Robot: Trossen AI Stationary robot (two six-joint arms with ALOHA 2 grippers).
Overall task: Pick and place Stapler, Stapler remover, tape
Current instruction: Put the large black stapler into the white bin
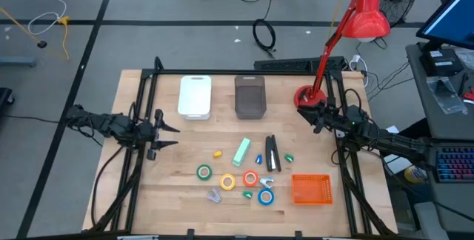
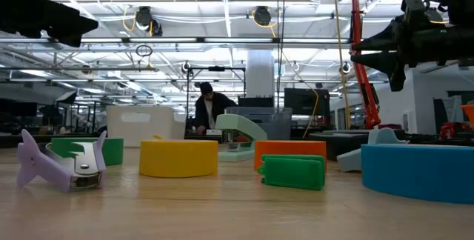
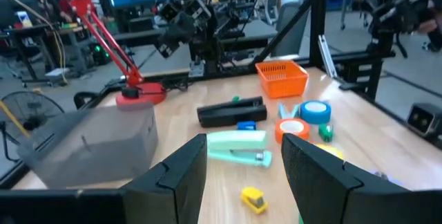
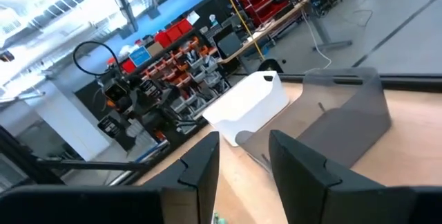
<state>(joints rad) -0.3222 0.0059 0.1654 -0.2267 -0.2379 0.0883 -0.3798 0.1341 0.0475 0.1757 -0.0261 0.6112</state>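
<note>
Overhead, your left gripper (image 1: 167, 134) hung at the table's (image 1: 170, 195) nine o'clock edge with its fingers spread and nothing between them. Your right gripper (image 1: 315, 114) waited at about two o'clock beside the red lamp's base (image 1: 305, 96); from above I could not tell its opening. The white bin (image 1: 195, 96) and grey bin (image 1: 250, 96) sat at twelve o'clock. Below them lay the green stapler (image 1: 242, 152) and the black stapler (image 1: 272, 153), near each other. The green tape (image 1: 204, 172), yellow tape (image 1: 227, 182), orange-red tape (image 1: 250, 178) and blue tape (image 1: 265, 196) sat in a loose row toward six o'clock, with the lilac stapler remover (image 1: 214, 195) at seven o'clock of the yellow roll and the orange basket (image 1: 311, 189) at four o'clock.

At table height, you saw the stapler remover on the wood, with the yellow, orange-red and blue rolls spread beside it and a person beyond the table.

Through the left wrist camera, the fingers (image 3: 181, 175) stood apart and empty, the green stapler lying just ahead of them.

Through the right wrist camera, that gripper's fingers (image 4: 197, 175) were parted and held nothing, facing both bins.
</note>
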